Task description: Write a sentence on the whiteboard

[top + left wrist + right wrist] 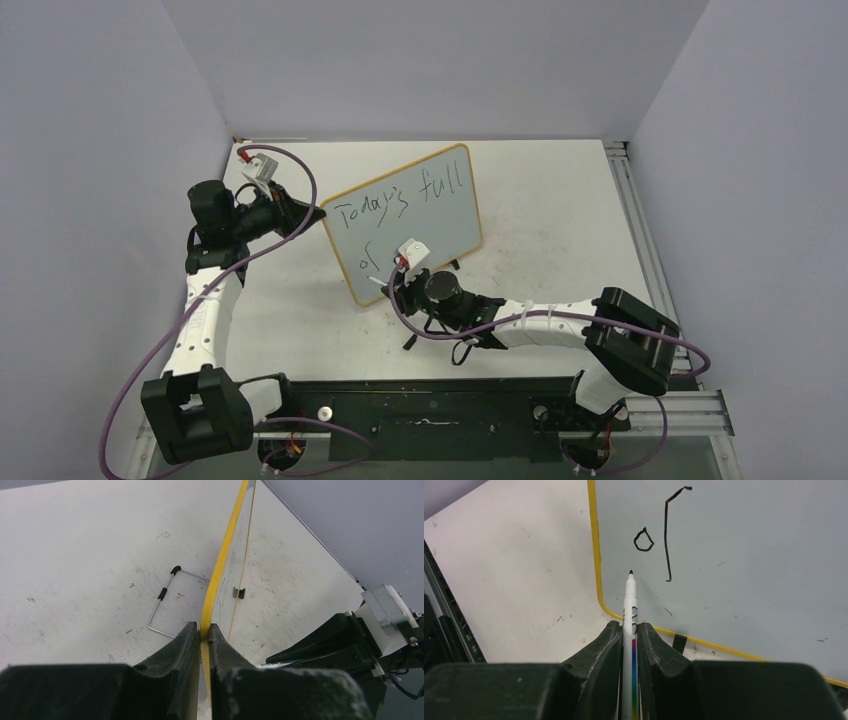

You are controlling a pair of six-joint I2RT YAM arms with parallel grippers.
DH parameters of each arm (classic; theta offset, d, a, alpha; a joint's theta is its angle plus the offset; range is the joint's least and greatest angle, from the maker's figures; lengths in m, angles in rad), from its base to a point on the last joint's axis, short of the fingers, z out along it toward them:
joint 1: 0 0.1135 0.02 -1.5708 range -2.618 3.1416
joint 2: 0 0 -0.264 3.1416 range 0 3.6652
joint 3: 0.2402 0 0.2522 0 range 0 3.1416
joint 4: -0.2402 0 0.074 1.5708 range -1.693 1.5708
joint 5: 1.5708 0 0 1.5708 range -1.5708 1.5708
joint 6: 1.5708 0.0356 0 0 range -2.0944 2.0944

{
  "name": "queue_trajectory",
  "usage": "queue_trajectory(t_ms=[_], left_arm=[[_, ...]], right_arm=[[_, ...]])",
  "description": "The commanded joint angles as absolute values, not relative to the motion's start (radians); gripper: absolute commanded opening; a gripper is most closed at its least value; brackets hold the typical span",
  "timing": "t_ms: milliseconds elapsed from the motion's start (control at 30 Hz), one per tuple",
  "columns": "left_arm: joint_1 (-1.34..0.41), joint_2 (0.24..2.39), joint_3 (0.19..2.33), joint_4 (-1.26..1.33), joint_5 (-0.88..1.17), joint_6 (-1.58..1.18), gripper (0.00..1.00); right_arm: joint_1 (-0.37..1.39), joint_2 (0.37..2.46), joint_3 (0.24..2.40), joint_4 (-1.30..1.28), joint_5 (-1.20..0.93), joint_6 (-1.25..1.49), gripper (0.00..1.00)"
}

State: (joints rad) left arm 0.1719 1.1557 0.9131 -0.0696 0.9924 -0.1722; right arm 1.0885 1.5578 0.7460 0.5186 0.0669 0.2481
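Note:
The whiteboard (425, 225), pale with a yellow frame, stands tilted at the table's middle. Its sentence (400, 197) reads "Today's full" on the upper line, with "of" (366, 258) at the lower left. My left gripper (305, 213) is shut on the board's left edge; in the left wrist view the yellow frame (225, 555) runs between the jaws of the left gripper (204, 627). My right gripper (629, 626) is shut on a slim white marker (629, 597). Its black tip sits over the board face just below the "o" (643, 540) and left of a long hooked stroke (667, 535).
A bent wire stand (165, 600) lies on the table behind the board. A black foot (679, 642) shows under the board's lower frame. A metal rail (625, 200) runs along the white table's (550, 200) right side. Grey walls close in the back and sides.

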Motion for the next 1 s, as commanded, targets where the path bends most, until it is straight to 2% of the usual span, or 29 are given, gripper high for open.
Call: queue_trajectory(t_ms=[0, 967], left_arm=[[0.177, 1.138, 0.919, -0.017, 1.026, -0.184, 0.0], [0.177, 1.143, 0.919, -0.015, 1.026, -0.187, 0.0]], right_arm=[[1.094, 1.492, 0.774, 0.588, 0.128, 0.248, 0.05], [1.058, 1.587, 0.831, 0.593, 0.109, 0.221, 0.05]])
